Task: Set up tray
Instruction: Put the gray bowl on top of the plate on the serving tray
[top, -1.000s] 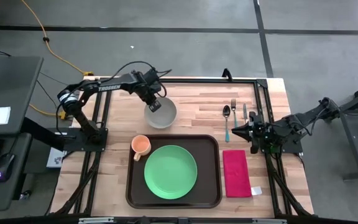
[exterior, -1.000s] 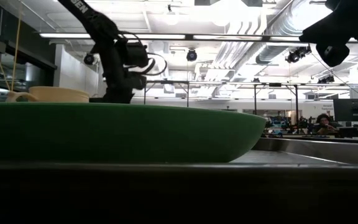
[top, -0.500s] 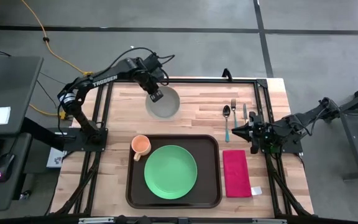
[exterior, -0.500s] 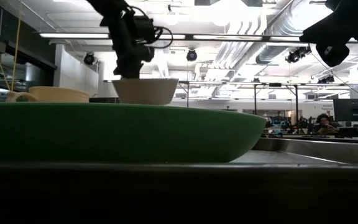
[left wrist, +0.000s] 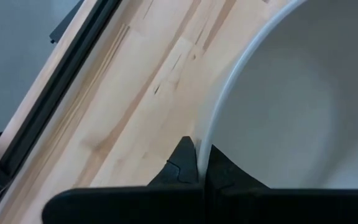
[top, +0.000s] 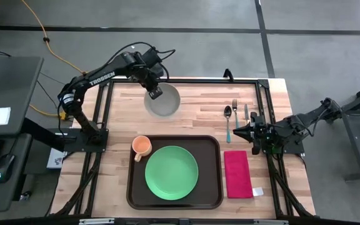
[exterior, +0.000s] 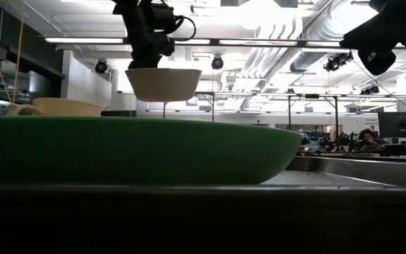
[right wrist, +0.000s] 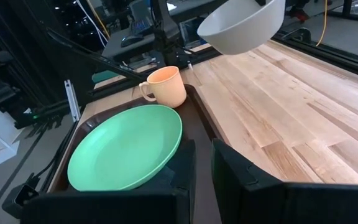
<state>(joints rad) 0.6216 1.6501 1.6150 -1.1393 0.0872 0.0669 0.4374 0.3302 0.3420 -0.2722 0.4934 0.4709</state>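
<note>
A white bowl [top: 165, 104] hangs above the far part of the wooden table, upright in the low view [exterior: 164, 83]. My left gripper [top: 154, 93] is shut on its rim. The dark brown tray [top: 216, 172] lies at the near middle. On it rest a green plate [top: 171, 172] and, in its far left corner, an orange cup [top: 142, 146]. My right gripper [top: 237, 132] waits at the table's right side above the cutlery. Its fingers [right wrist: 204, 155] stand a narrow gap apart with nothing between them. My left gripper pinches the bowl's rim [left wrist: 205, 140] on the bowl's left side, one finger [left wrist: 182, 163] outside the wall and the other [left wrist: 222, 168] inside. The fingers come steeply from above. The bowl hangs level and mouth up below them, clear of the table [exterior: 164, 83].
A spoon [top: 228, 122], a fork [top: 235, 109] and a knife [top: 246, 112] lie at the far right of the table. A red napkin [top: 237, 174] lies right of the tray. Bare wood stretches between the bowl and the tray.
My left gripper has gone up with the bowl, staying shut on its rim. The bowl, which sat on the table a second ago, is now lifted clear and stays level. My right arm has kept still.
</note>
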